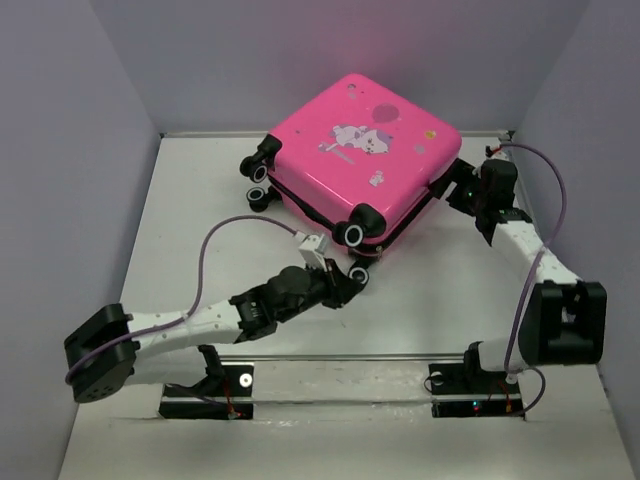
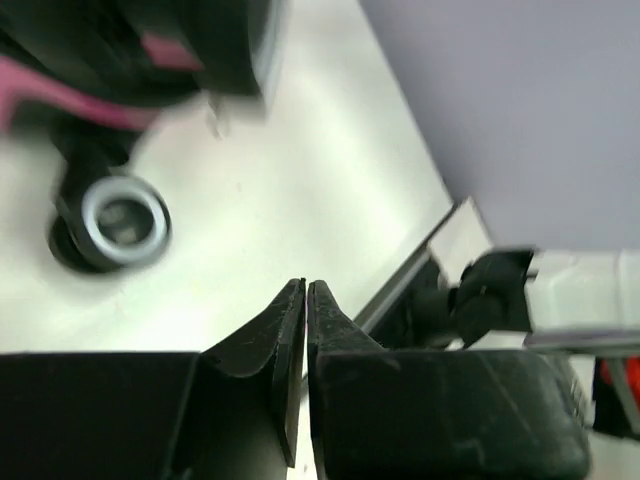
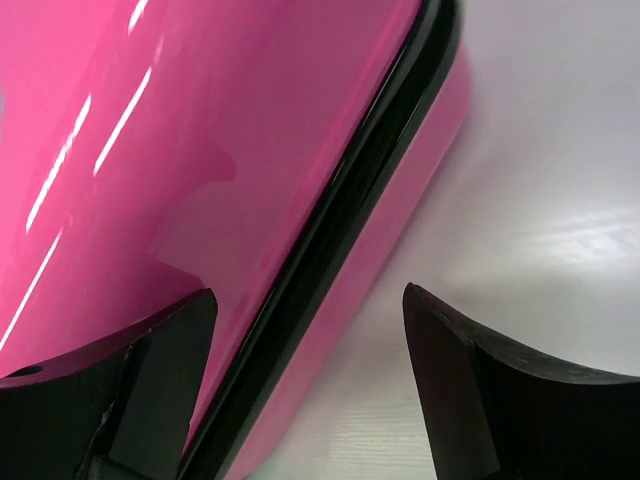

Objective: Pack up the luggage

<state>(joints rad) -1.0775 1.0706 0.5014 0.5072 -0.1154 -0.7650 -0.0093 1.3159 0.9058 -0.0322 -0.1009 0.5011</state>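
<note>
We find the luggage (image 1: 365,150) lying shut at the table's (image 1: 440,290) far middle, the right gripper (image 3: 310,295) open astride its zipper seam (image 3: 340,230), the left gripper (image 2: 306,290) closed empty near a wheel (image 2: 118,218); we judge a one-sided push could skid the case.

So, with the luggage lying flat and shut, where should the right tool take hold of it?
Probably the lip along the zipper seam on the right edge of the luggage, approached from the right near table level: the broad shell is too wide for the jaws, and the open right tool frames that seam.
</note>
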